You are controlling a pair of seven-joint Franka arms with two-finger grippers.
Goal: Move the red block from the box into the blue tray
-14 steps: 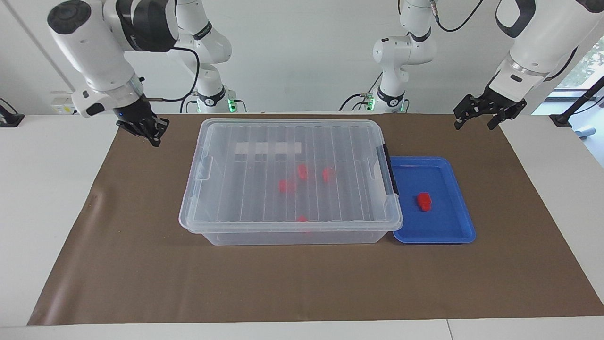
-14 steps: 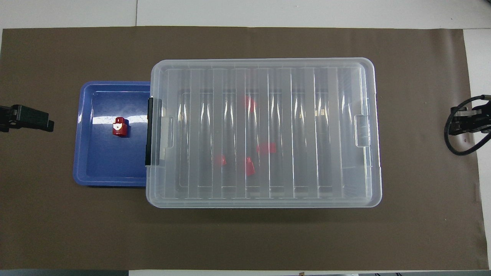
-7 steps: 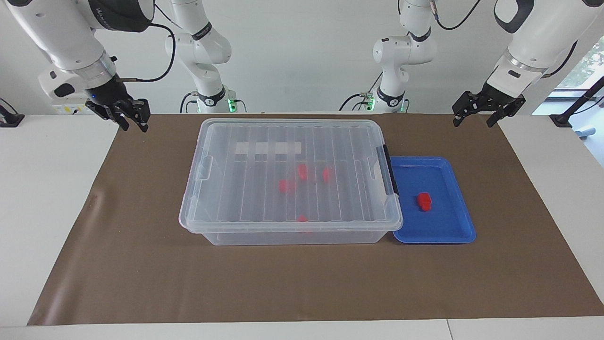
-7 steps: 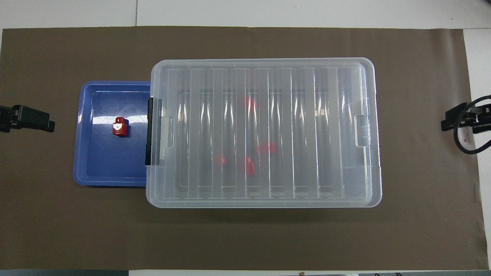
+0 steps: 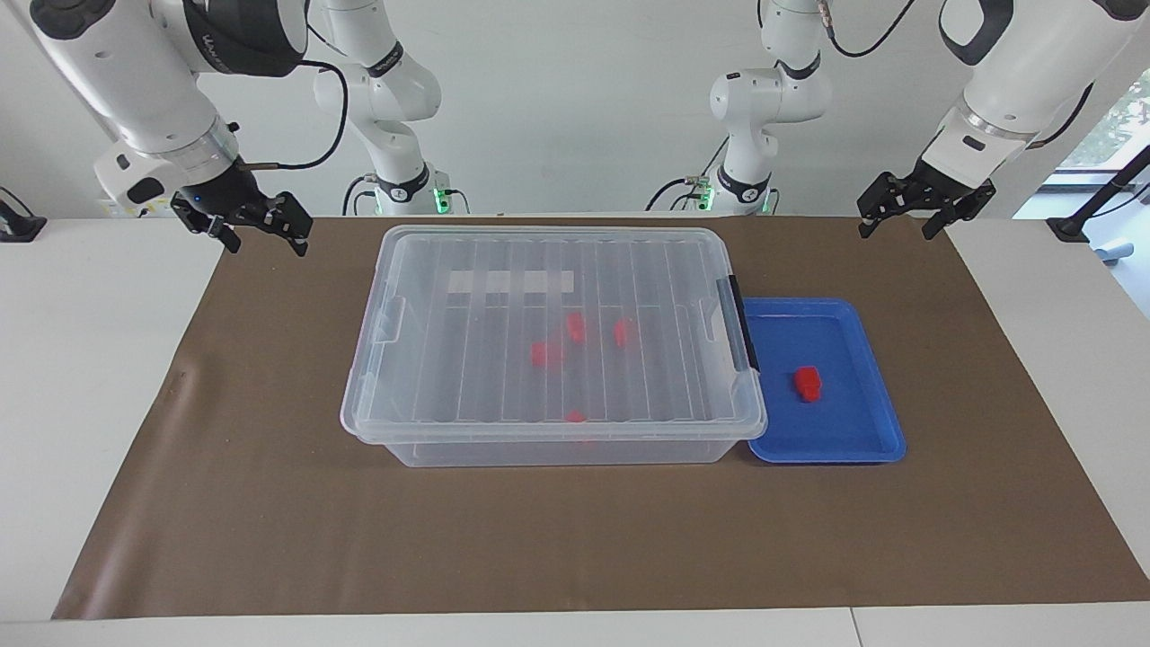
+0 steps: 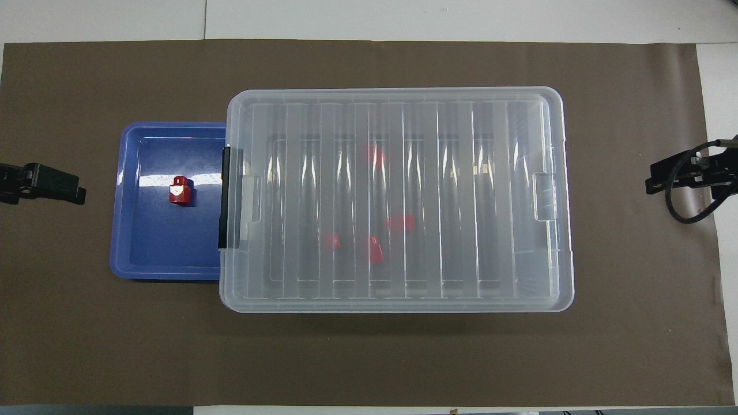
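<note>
One red block (image 5: 807, 383) (image 6: 179, 191) lies in the blue tray (image 5: 840, 449) (image 6: 164, 268). The tray sits against the box (image 5: 449, 296) (image 6: 461, 202) at the end with the black clip handle (image 5: 742, 325) (image 6: 225, 199). The box is clear, its ribbed lid is on, and several more red blocks (image 5: 544, 353) (image 6: 375, 250) show through it. My right gripper (image 5: 266, 236) (image 6: 663, 176) hangs open and empty over the brown mat at the right arm's end. Over the mat's corner past the tray, my left gripper (image 5: 897, 226) (image 6: 69, 193) is open and empty.
A brown paper mat (image 5: 269, 503) (image 6: 369, 357) covers most of the white table (image 5: 90, 359). Bare mat surrounds the box and tray. Two more white arms (image 5: 395, 99) stand at the robots' end of the table.
My right gripper has opened from shut and otherwise barely moved. The left gripper has barely shifted. Blocks, tray and box are unmoved.
</note>
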